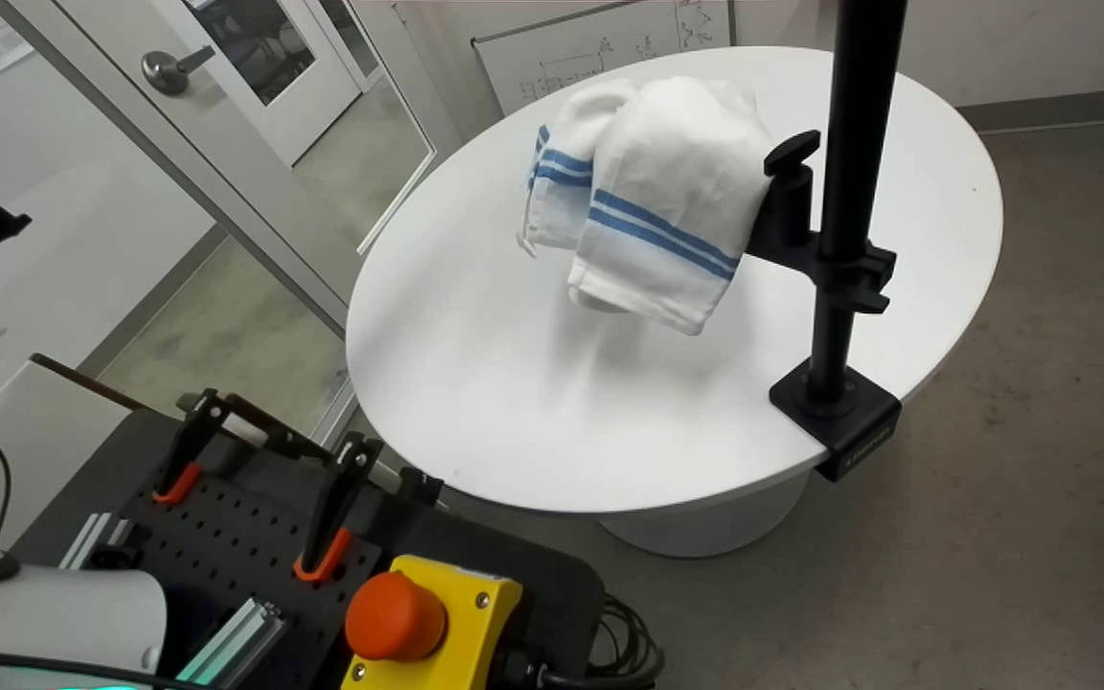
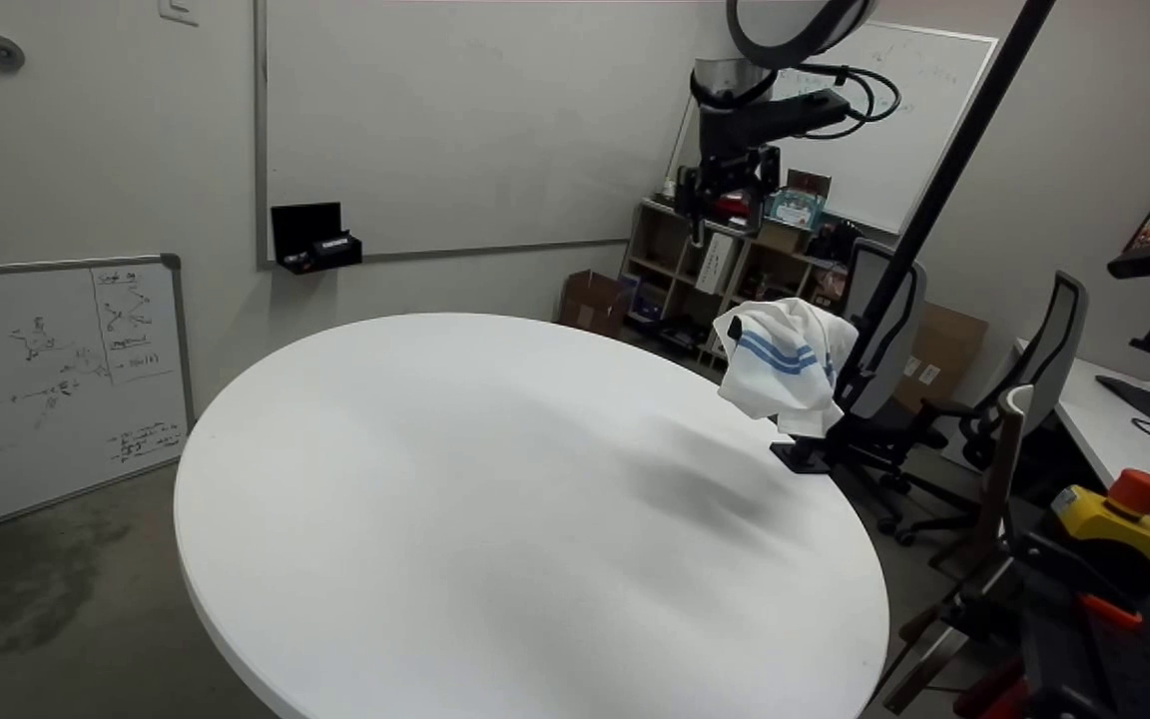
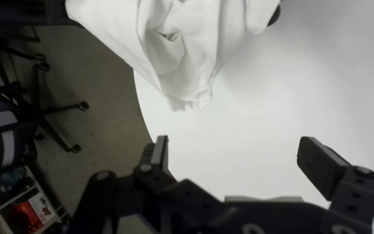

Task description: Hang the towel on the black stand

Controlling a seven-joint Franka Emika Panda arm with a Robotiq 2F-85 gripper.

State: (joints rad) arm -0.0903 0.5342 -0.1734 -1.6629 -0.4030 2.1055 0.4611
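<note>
On the stand (image 1: 861,115), draped over its side arm (image 1: 782,251), hangs the towel (image 1: 657,196). Its lower edges look to be off the table (image 1: 475,383), where a soft shadow (image 2: 705,489) falls. The cloth hides most of the side arm; in an exterior view a dark tip (image 2: 735,328), probably the side arm's end, shows at an upper edge. Two flaps (image 1: 653,285) droop, a broad one near the pole (image 1: 834,335) and a smaller one farther out, both crossed by blue stripes (image 1: 664,227).

The gripper (image 3: 235,152) holds nothing: its fingers (image 3: 160,152) are spread well apart, table showing between them, and the towel is not touching them. I judge the hanging done or nearly so, with the gripper only needing to leave without brushing the cloth.

The towel should handle as light, limp and hard to damage. Its weave ought to give the fingers good friction, though the smooth-looking side arm may let it slide if one side outweighs the other; how even the balance is, I cannot tell. Should it need straightening, I would pinch the bunched fold (image 3: 190,74) seen in the wrist view, from above, taking several layers at once. A flap makes an easier target, loose and thin, but a tug there could drag everything off.
</note>
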